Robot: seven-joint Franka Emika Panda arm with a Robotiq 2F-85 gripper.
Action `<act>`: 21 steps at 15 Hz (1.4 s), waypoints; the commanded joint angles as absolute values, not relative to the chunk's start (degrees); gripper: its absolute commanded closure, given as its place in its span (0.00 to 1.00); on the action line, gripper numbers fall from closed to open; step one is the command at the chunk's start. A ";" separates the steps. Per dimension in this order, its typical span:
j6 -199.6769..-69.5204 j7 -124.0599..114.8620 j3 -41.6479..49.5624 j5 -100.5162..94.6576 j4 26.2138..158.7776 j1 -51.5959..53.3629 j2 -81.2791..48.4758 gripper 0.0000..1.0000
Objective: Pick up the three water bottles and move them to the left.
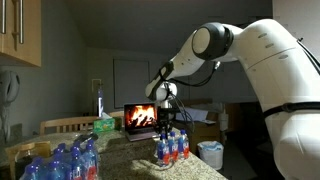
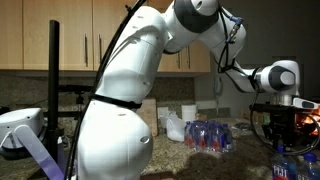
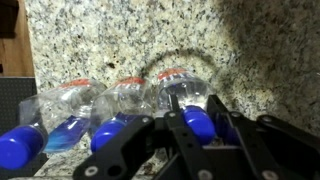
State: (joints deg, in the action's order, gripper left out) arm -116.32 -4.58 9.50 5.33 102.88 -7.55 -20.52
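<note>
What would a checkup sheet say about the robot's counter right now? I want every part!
Surface: speckled granite counter.
Job's things: three water bottles side by side, red labels, blue caps.
Clutter: cluster of blue-labelled bottles; screen showing flames.
Grippers: gripper shut on the end bottle of the row.
Cables: black cable running down the robot's white body.
Surroundings: wooden cabinets above; dim room.

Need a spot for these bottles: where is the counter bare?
Bare granite lies beyond the three bottles in the wrist view, and between them and the blue cluster in an exterior view. Crowded: that cluster, and around the gripper, shut on the rightmost bottle.
</note>
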 commanded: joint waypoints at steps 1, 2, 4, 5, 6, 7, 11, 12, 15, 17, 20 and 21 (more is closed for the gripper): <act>-113.61 -7.72 9.44 3.57 100.87 -7.67 -21.24 0.85; -113.28 -7.92 9.43 3.47 100.63 -7.65 -21.37 0.85; -112.65 -8.10 9.36 3.16 100.45 -7.50 -21.34 0.85; -112.72 -6.87 9.06 3.08 100.92 -7.47 -20.78 0.85; -112.89 -5.01 8.65 2.80 101.52 -7.44 -20.06 0.85; -113.48 -2.07 7.95 2.70 102.71 -7.50 -18.65 0.85; -112.64 3.24 5.66 2.01 104.27 -6.44 -14.91 0.85; -112.50 3.99 5.10 2.07 104.17 -6.25 -14.58 0.85; -110.23 5.58 2.67 2.15 101.93 -4.18 -14.68 0.85; -108.68 8.01 0.69 2.76 99.89 -2.79 -16.13 0.85; -105.30 10.63 -2.18 2.61 95.91 -0.34 -19.49 0.85; -103.77 10.70 -3.16 1.89 94.18 0.92 -20.89 0.85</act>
State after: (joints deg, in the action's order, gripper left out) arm -108.52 7.71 -1.16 3.03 99.41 -1.02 -17.63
